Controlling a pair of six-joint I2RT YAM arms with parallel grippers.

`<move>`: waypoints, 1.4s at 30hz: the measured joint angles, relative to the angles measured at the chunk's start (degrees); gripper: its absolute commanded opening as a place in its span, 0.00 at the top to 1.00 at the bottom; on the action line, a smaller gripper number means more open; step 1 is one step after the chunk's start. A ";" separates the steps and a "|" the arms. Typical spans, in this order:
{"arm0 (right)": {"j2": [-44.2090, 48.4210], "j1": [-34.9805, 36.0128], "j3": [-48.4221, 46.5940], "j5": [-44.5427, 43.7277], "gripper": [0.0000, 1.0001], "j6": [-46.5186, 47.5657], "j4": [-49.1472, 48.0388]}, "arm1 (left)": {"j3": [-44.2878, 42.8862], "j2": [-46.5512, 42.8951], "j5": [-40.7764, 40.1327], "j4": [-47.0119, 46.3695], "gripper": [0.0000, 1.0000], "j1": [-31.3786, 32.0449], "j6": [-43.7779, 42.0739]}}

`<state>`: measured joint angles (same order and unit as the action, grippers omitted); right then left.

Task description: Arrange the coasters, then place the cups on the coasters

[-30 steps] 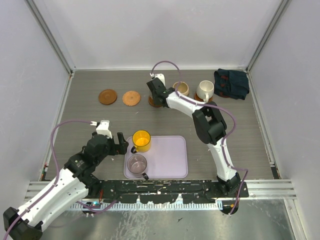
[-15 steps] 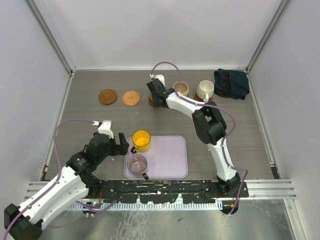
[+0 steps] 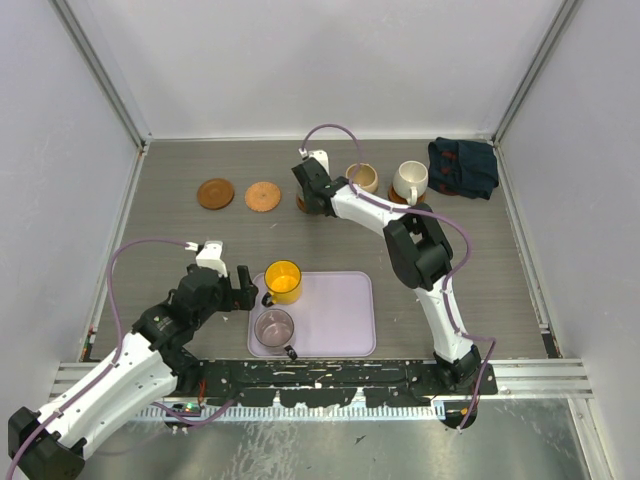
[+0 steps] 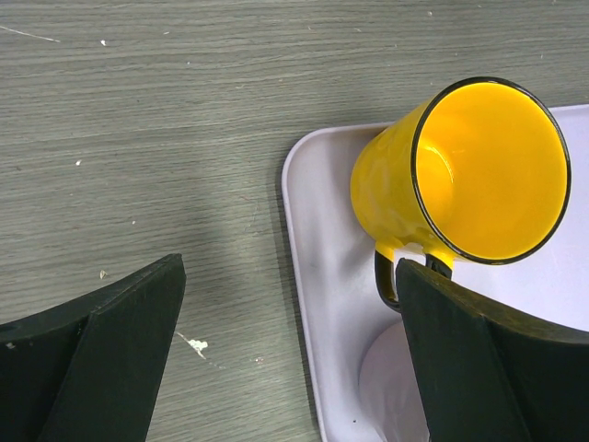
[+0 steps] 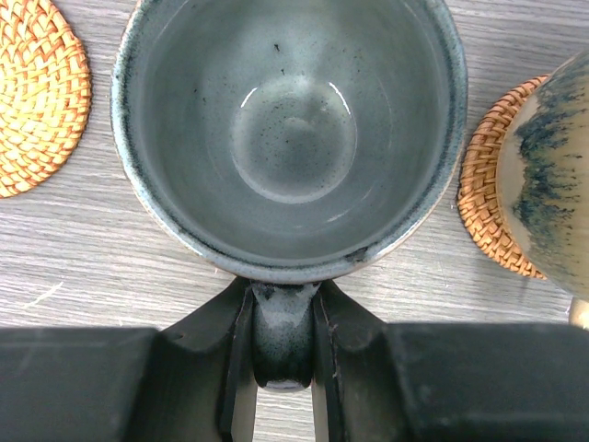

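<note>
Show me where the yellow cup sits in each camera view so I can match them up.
Top external: yellow cup at lower centre, on the far-left corner of the lilac tray.
Left wrist: upper right, on the tray's corner, handle toward the camera.
Right wrist: not in it; it shows the grey-green cup in the right gripper.
Shared landmark: the tray's rounded corner beside the cup, in top external and left wrist.
</note>
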<state>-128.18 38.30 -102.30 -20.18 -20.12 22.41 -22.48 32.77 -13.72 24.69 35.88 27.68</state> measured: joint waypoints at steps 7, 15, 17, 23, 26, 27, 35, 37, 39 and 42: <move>0.00 0.22 0.59 -0.46 0.99 -1.01 -0.35 | 0.00 0.00 0.02 0.00 0.02 0.00 0.00; 0.22 0.24 1.62 -0.59 0.66 -1.51 -1.86 | 0.15 -0.02 0.04 0.02 0.02 0.00 0.02; 0.33 0.26 2.03 -0.70 0.62 -1.75 -2.27 | 0.28 -0.02 0.07 0.02 0.02 0.00 0.02; 1.62 0.61 3.23 -0.76 0.50 -2.08 -2.97 | 0.59 -0.44 0.28 0.02 0.02 0.00 0.17; 2.54 1.01 3.45 -0.96 0.49 -2.10 -3.19 | 0.61 -0.44 0.46 0.02 0.02 0.00 0.17; 2.86 1.16 3.54 -1.03 0.49 -2.10 -3.23 | 0.63 -0.42 0.46 0.00 0.02 0.00 0.20; 3.87 2.08 4.44 -1.42 0.48 -2.14 -4.07 | 0.76 -0.46 0.57 0.00 0.02 0.00 0.20; 3.96 2.14 4.94 -1.42 0.48 -2.21 -4.22 | 0.83 -0.57 0.68 0.00 0.02 0.00 0.20; 4.09 2.21 5.57 -1.40 0.48 -2.34 -4.28 | 0.90 -0.76 0.83 0.02 0.02 0.00 0.20; 4.11 2.34 6.40 -1.46 0.47 -2.49 -4.42 | 1.01 -1.22 1.18 0.02 0.02 0.00 0.20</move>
<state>-124.07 40.64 -95.90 -21.65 -22.61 18.00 -21.47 31.55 -12.53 24.71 35.88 27.88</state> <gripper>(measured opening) 0.519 0.980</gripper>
